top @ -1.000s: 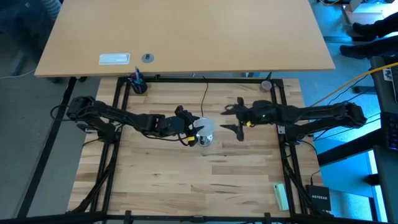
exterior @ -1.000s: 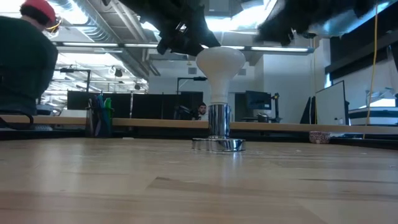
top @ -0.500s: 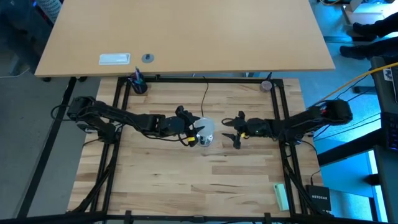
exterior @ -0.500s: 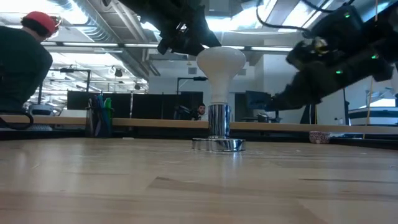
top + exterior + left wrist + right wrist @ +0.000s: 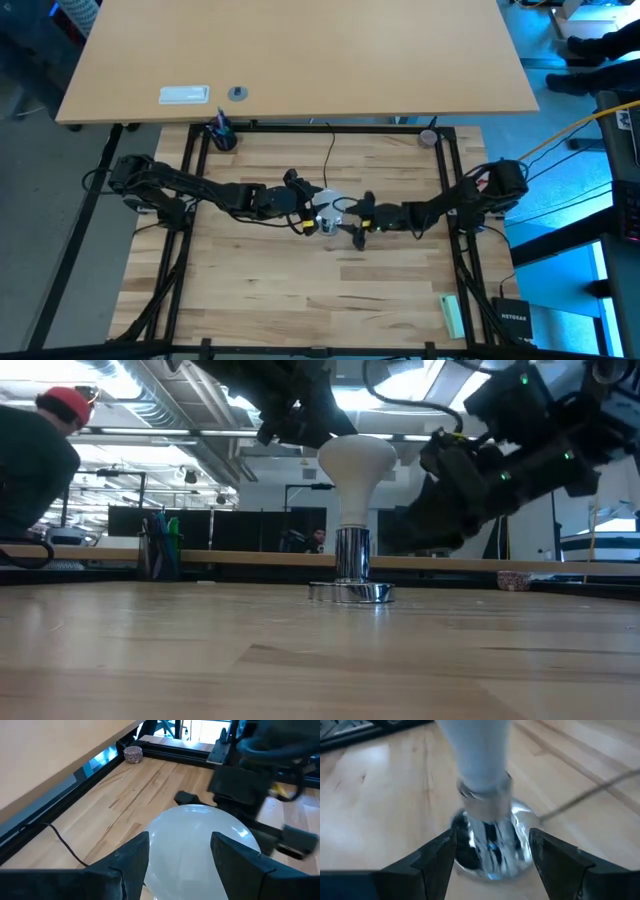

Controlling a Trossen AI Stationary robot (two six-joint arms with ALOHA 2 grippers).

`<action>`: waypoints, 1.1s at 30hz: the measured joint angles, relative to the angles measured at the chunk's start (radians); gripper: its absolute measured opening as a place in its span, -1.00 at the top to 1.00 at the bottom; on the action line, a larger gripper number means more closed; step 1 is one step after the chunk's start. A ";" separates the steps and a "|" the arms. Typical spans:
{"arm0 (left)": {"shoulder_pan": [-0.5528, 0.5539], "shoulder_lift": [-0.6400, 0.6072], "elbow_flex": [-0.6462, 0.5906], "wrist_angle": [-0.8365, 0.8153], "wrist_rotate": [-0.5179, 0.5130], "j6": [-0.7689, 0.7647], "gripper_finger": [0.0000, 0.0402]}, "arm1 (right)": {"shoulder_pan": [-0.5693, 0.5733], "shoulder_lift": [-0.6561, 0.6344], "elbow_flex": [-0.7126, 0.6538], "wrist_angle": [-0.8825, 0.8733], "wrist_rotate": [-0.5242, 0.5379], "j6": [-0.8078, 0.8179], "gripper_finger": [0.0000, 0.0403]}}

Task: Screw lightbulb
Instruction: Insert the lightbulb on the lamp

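Note:
The white lightbulb [image 5: 355, 460] stands upright at the table's middle. Its narrow base sits in the round silver socket [image 5: 350, 565], which rests on the wood by its flat foot. My left gripper [image 5: 318, 212] reaches in from the table's left and is part open at the globe [image 5: 195, 835]. My right gripper [image 5: 357, 224] comes in low from the right and is open. Its two fingers [image 5: 437, 857] stand on either side of the socket [image 5: 490, 840], short of touching it. My left gripper has its two fingers part open at the top of the bulb's round globe, not pinching it. The fingers come from the table's left, slanting a little downward. The bulb stands upright with its base down in the socket.
The socket's thin black cord [image 5: 330, 150] runs toward the far frame bar. A pen cup [image 5: 221, 135] stands at the far left corner and a small round tin [image 5: 428, 137] at the far right. A green block [image 5: 452, 315] lies near right. A person [image 5: 40, 460] sits beyond the table.
My right gripper has come down and toward the table's left, from beside the bulb's height to the socket's level close to the wood, rolling as it went; its fingers have stayed open. The bulb and socket have not moved.

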 joint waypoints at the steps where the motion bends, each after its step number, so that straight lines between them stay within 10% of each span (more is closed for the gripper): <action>1: 0.000 0.000 0.000 0.000 0.000 0.007 -0.01 | 0.016 0.001 0.015 -0.028 0.017 0.001 -0.27; 10: -0.005 -0.001 0.000 0.000 0.000 0.013 -0.01 | 0.141 -0.119 0.201 -0.772 0.036 0.091 -0.27; 18: -0.007 -0.001 0.000 0.000 -0.001 0.020 -0.01 | 0.126 -0.010 0.116 -0.141 0.366 0.016 -0.27; 25: -0.006 -0.001 0.000 0.003 -0.001 0.030 -0.01 | 0.176 0.263 0.098 0.258 0.432 -0.008 -0.27; 33: -0.006 0.000 0.000 0.024 -0.001 0.025 -0.01 | 0.158 0.452 0.223 0.347 0.550 -0.123 -0.27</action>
